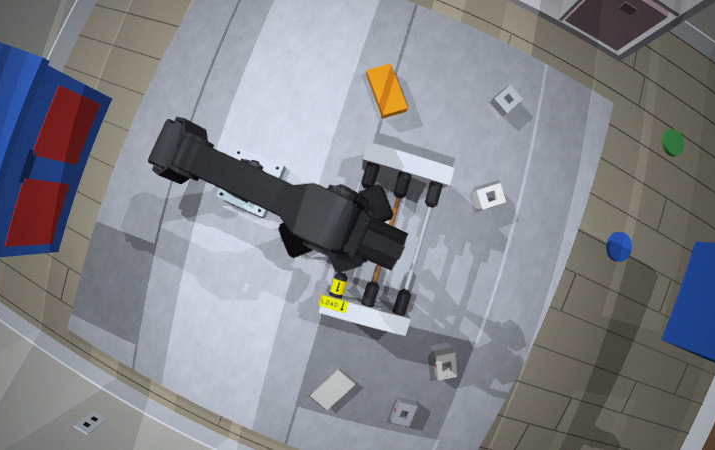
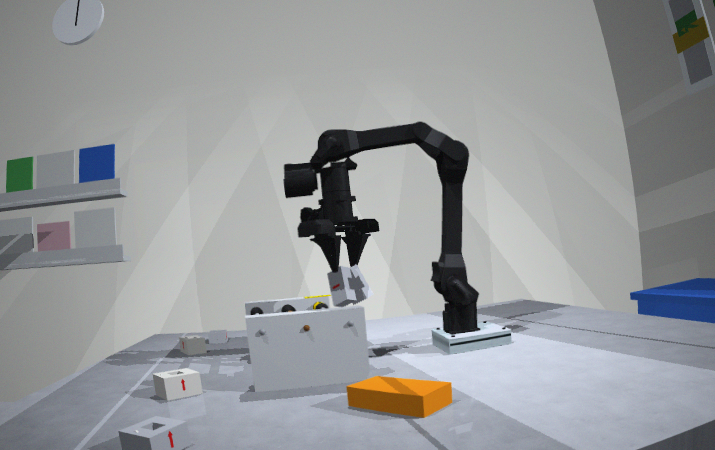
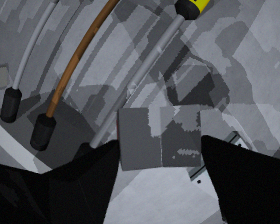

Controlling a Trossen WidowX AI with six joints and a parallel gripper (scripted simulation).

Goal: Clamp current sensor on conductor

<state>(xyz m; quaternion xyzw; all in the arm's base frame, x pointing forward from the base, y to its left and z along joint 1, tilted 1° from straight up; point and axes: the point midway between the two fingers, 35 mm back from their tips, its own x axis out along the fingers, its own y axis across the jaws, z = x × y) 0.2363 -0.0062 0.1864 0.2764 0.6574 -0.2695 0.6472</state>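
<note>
My gripper (image 2: 345, 264) (image 3: 160, 144) is shut on the split-core sensor (image 2: 347, 286) (image 3: 140, 137), a grey-white block with a red arrow. It hangs tilted in the air, just above the near end of the white conductor fixture (image 2: 306, 349) (image 1: 411, 161). In the overhead view my arm hides the sensor. The yellow LOAD marker (image 1: 332, 303) sits on the fixture's end block, next to a yellow ferrule (image 1: 339, 285) that bears an arrow. Its conductor runs under my arm. An orange conductor (image 1: 376, 274) (image 3: 84, 50) and a white one (image 1: 418, 240) run beside it.
An orange block (image 1: 386, 90) (image 2: 398, 395) lies near the fixture. Several other small grey sensor blocks (image 1: 488, 195) (image 1: 444, 364) (image 2: 177, 383) stand about the table, and a flat grey plate (image 1: 332, 388) lies nearby. Blue bins (image 1: 12, 151) (image 2: 701, 299) stand off the table.
</note>
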